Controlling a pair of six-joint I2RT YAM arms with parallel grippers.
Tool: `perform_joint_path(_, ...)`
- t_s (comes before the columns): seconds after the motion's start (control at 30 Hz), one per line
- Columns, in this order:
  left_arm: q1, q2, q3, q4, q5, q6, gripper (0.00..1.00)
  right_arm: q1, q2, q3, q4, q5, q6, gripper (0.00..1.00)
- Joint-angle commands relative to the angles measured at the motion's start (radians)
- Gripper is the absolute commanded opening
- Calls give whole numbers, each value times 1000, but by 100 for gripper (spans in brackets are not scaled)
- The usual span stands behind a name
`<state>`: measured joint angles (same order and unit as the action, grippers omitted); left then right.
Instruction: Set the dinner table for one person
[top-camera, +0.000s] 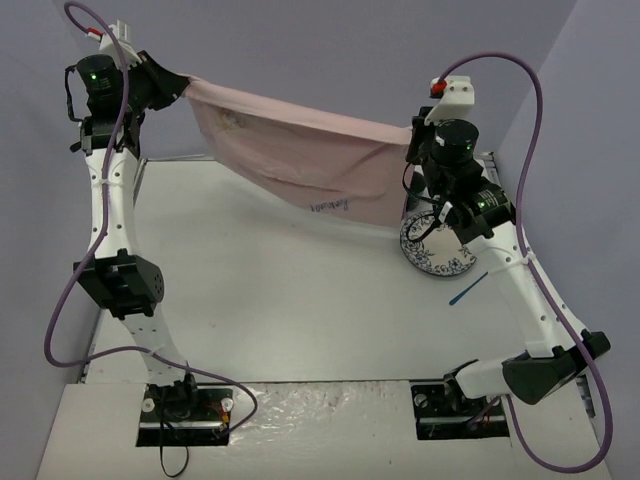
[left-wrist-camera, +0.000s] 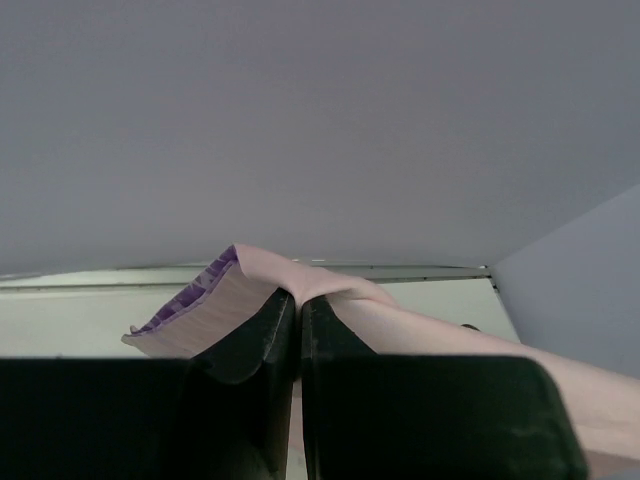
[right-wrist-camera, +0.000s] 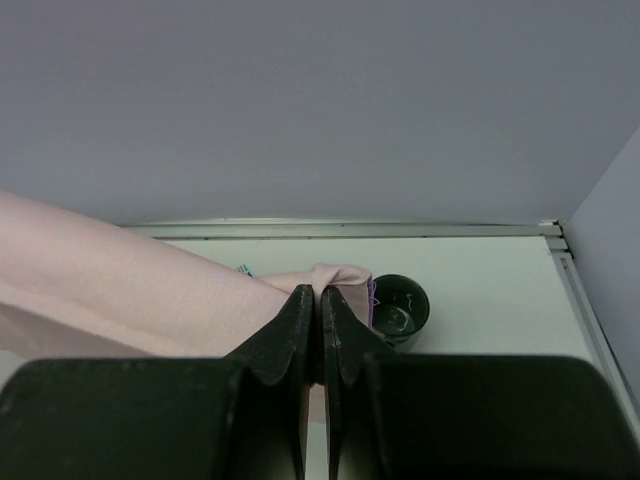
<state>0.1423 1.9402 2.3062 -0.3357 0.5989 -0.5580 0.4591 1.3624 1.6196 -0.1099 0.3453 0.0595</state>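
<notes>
Right wrist: pinched pink cloth (right-wrist-camera: 120, 270) partly hides a dark cup (right-wrist-camera: 402, 308).

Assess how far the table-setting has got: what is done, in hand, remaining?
Done: nothing is laid yet. The patterned plate and a thin blue item lie on the dinner table, right side; a dark green cup stands farther back.
In hand: the left gripper and right gripper are each shut on an end of the pink cloth, stretched in the air between them.
Left: probably spreading the cloth, then placing plate and cup.
</notes>
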Motion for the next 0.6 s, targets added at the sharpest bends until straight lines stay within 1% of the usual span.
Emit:
perform_joint_path(0.0, 3, 47, 107, 245, 111, -117, 0, -44, -12, 6, 224, 42, -74, 0)
perform_joint_path(0.07, 3, 71, 118, 264, 154, -136, 0, -45, -30, -35, 247, 17, -68, 0)
perform_joint_path(0.13, 4, 63, 90, 269, 185, -128, 0, -43, -64, -101, 276, -20, -61, 0)
perform_joint_path(0.23, 13, -1, -23, 267, 211, -90, 0, -38, -145, -210, 301, -116, -23, 0)
perform_joint_path(0.27, 18, -45, -87, 253, 205, -77, 0, -33, -167, -255, 297, -140, -9, 0)
perform_joint_path(0.33, 31, -115, -267, 201, 171, -33, 0, -18, -215, -383, 285, -199, 33, 0)
perform_joint_path(0.4, 38, -203, -400, 103, 104, 52, 0, 14, -259, -471, 254, -261, 83, 0)
perform_joint_path(0.47, 40, -304, -513, -21, 29, 142, 0, 72, -298, -539, 221, -299, 126, 0)
perform_joint_path(0.57, 39, -424, -702, -143, -94, 198, 0, 188, -318, -612, 116, -321, 183, 0)
